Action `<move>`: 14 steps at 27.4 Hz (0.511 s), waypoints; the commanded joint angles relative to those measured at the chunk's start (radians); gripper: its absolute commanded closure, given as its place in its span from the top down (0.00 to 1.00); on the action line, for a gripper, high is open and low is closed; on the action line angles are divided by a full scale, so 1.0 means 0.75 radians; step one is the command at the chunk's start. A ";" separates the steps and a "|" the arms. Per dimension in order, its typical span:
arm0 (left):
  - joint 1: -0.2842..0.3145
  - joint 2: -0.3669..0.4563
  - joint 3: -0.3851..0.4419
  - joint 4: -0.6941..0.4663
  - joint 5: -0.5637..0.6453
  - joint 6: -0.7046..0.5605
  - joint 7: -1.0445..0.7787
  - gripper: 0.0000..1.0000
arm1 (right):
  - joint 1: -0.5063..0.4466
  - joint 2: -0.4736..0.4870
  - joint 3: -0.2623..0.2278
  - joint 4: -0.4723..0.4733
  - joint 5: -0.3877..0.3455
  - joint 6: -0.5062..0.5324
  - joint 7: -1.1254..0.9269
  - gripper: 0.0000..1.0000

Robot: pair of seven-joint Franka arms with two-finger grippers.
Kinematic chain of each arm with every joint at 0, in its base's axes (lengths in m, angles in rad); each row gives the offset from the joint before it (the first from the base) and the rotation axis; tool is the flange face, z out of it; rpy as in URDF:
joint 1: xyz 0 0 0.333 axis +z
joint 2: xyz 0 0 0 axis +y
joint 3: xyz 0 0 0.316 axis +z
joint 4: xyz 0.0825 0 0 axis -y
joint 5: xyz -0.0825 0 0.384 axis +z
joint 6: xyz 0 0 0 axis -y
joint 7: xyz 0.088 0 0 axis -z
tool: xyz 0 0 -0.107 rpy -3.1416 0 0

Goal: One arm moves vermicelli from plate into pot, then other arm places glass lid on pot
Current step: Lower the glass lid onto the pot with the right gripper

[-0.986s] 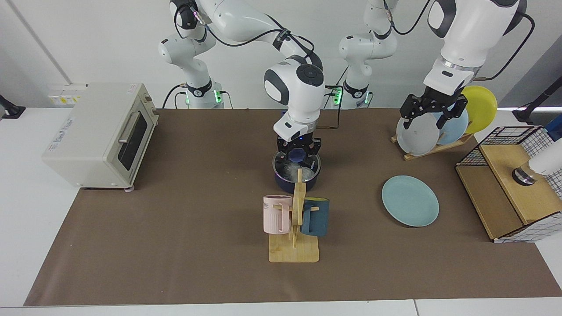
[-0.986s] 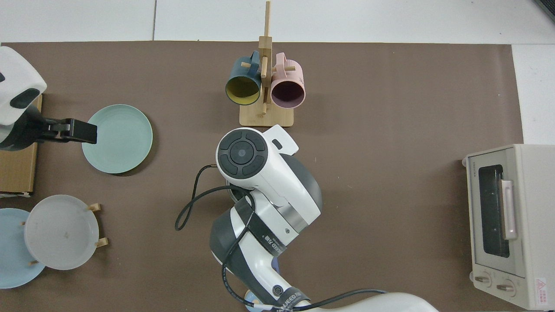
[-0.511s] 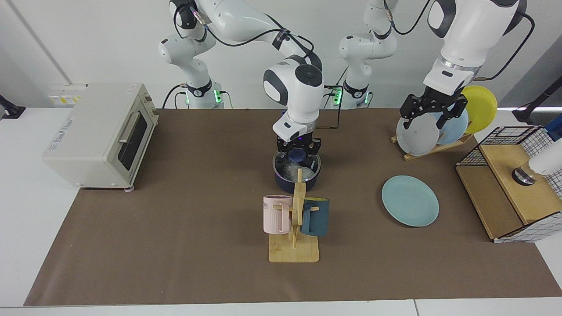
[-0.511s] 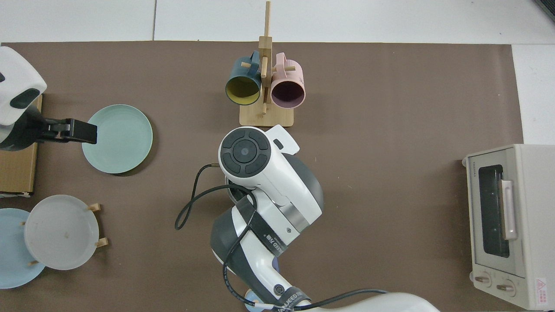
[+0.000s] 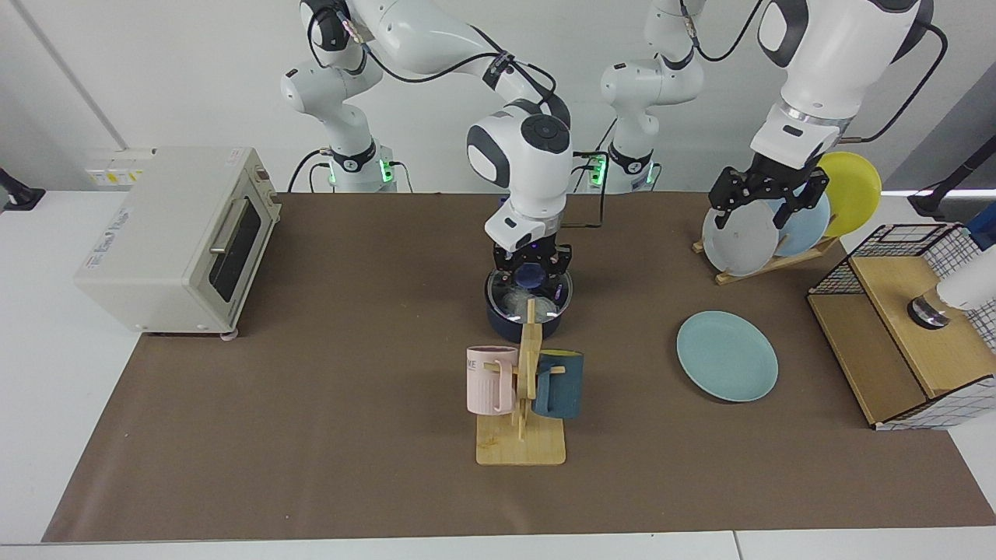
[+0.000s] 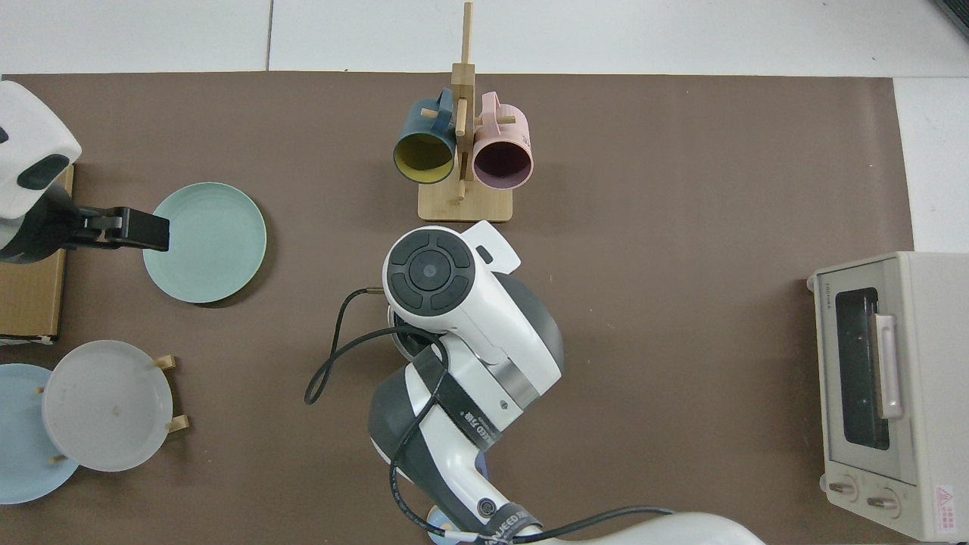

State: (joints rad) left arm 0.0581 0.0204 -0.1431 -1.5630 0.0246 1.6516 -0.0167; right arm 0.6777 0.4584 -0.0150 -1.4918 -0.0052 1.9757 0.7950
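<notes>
I see my right tool (image 5: pixel 532 272) pointing straight down, clamped on the glass lid (image 5: pixel 529 293)'s blue knob, lid on the one pot (image 5: pixel 527 320) with vermicelli (image 5: pixel 517 299) inside. Left tool (image 5: pixel 766 202) waits raised, fingers apart, before three racked plates (image 5: pixel 743 237). One teal plate (image 5: pixel 727 356) lies on the tabletop (image 5: pixel 311 404); a two-mug rack (image 5: pixel 523 404) partly blocks the pot.

The mug rack (image 5: pixel 521 404) stands just in front of the pot (image 5: pixel 529 309), blocking a near-side approach. The right tool (image 5: pixel 532 274) sits over the lid (image 5: pixel 530 295), seemingly gripping its knob. Open worktop (image 5: pixel 350 350) lies between pot and toaster oven (image 5: pixel 175 237).
</notes>
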 commanded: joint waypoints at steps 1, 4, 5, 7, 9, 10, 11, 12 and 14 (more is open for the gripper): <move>-0.002 -0.033 0.009 -0.033 -0.016 0.003 0.014 1.00 | -0.002 -0.022 0.002 -0.081 0.009 0.029 -0.025 0.11; -0.002 -0.033 0.009 -0.033 -0.016 0.003 0.014 1.00 | -0.002 -0.022 0.000 -0.081 0.003 0.025 -0.031 0.10; -0.002 -0.033 0.009 -0.033 -0.016 0.003 0.014 1.00 | 0.000 -0.022 0.000 -0.081 0.003 0.025 -0.031 0.10; -0.002 -0.033 0.009 -0.033 -0.016 0.003 0.014 1.00 | 0.000 -0.022 0.000 -0.079 -0.003 0.025 -0.029 0.10; -0.002 -0.033 0.009 -0.033 -0.016 0.003 0.014 1.00 | 0.000 -0.022 0.000 -0.079 -0.009 0.025 -0.027 0.10; -0.002 -0.033 0.009 -0.033 -0.016 0.003 0.014 1.00 | 0.000 -0.022 0.000 -0.081 -0.013 0.025 -0.027 0.10; -0.002 -0.033 0.009 -0.033 -0.016 0.003 0.014 1.00 | 0.002 -0.022 0.000 -0.081 -0.018 0.025 -0.023 0.10; -0.002 -0.033 0.009 -0.033 -0.016 0.003 0.014 1.00 | 0.002 -0.022 -0.002 -0.081 -0.020 0.025 -0.019 0.09; -0.002 -0.033 0.009 -0.033 -0.016 0.003 0.014 1.00 | 0.004 -0.022 -0.002 -0.079 -0.032 0.025 -0.011 0.08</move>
State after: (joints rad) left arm 0.0581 0.0204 -0.1431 -1.5630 0.0246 1.6516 -0.0167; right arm 0.6786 0.4573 -0.0150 -1.4937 -0.0083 1.9775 0.7937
